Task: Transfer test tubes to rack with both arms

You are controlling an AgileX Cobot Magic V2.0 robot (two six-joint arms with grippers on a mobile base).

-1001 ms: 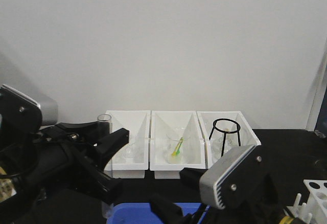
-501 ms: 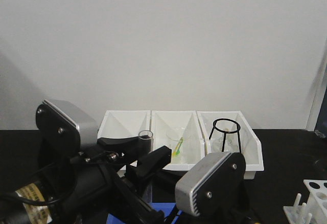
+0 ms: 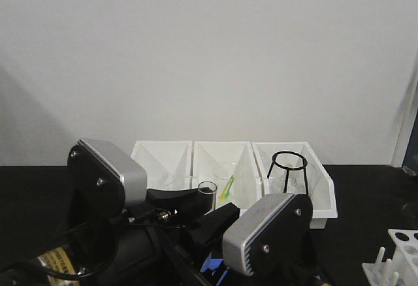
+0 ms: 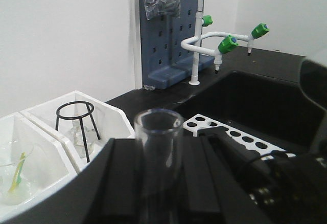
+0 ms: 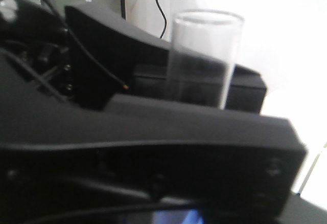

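1. One slender clear glass test tube [image 4: 158, 152] with an open round rim stands upright between the black jaws of the left arm [image 3: 104, 176], whose silver-grey rounded housing fills the low left of the front view; these jaws are pinching the tube, and its rim rises above them.
2. One more arm, the right arm [image 3: 266, 240] with a like silver-grey housing, sits just beside the left jaws; in its wrist view the tube shows blurred behind a black bar; I cannot tell whether the right jaws are spread or pressed together, nor whether they touch the tube.
3. A small blue patch [image 3: 212, 266] shows low between the two arms; what it belongs to cannot be told.
4. The small white plastic rack [image 3: 406, 260], with rows of round holes in its top plate and upright pegs along one side, stands on the black table [image 3: 366, 188] to the right, apart from the tube.
5. Three white bins [image 3: 225, 147] sit side by side farther back; the middle one holds a clear glass beaker [image 4: 25, 183] with a yellow-green stick [image 4: 17, 169] in it; the right one holds a black wire tripod [image 3: 286, 180].
6. Farthest, a plain white wall [image 3: 209, 57] closes the front view; in the left wrist view a black sink basin [image 4: 255, 101] lies beyond the rack, with a blue-grey pegboard [image 4: 171, 40] and a white tap [image 4: 196, 55] with green knobs behind it.
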